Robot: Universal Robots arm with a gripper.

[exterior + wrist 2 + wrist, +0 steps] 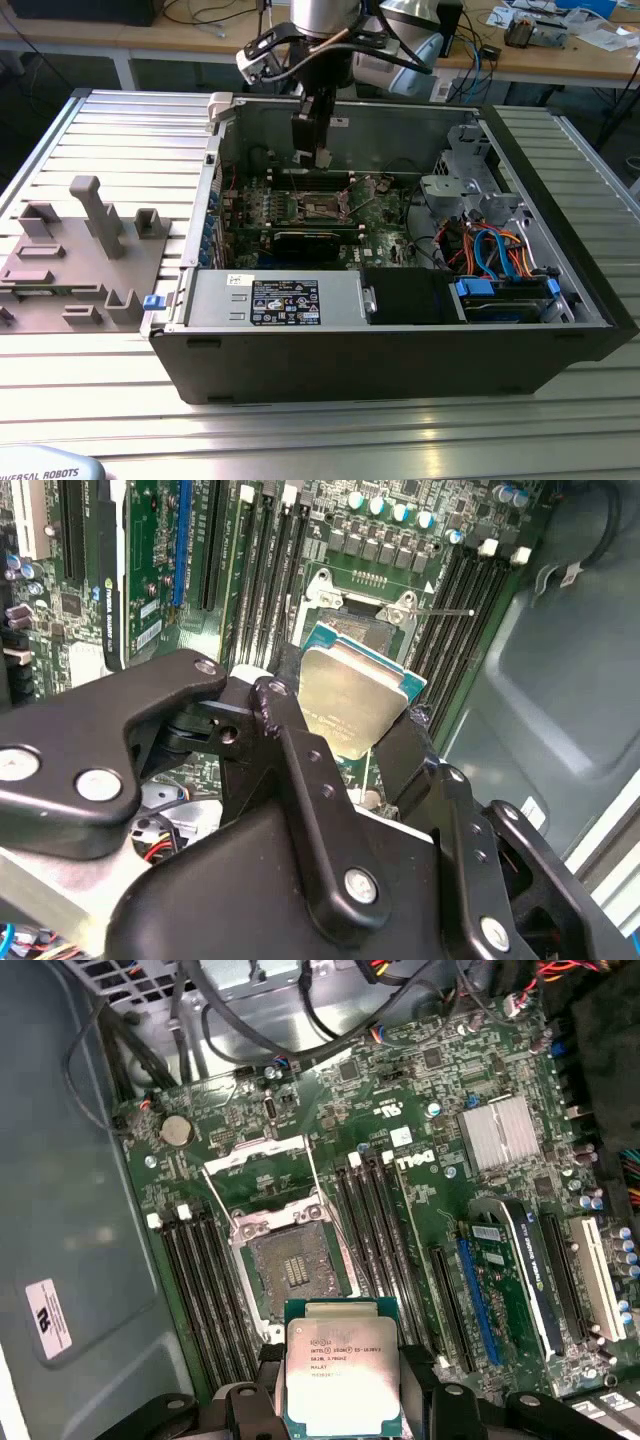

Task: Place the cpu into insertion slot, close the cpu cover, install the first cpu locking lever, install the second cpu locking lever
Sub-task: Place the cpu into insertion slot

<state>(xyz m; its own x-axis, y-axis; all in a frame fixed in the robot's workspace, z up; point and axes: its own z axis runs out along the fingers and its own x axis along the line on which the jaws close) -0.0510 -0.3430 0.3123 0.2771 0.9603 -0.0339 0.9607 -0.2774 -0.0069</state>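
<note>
Over the motherboard point(330, 1100), gripper point(311, 150) clamped on the cpu point(343, 1375) by 2 opposite edges, hanging near the bare socket point(292, 1263), not yet seated. cpu cover point(262, 1163) tipped open. I'd hold it level, square its corners to the socket, no sliding across pins.

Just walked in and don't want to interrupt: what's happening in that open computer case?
The arm's black gripper is shut on the small square cpu with a dull silver metal top, holding it above the green motherboard in the open dark computer case. The square insertion slot is empty and its thin silvery cpu cover stands flipped open, so the chip is not seated yet.
</note>
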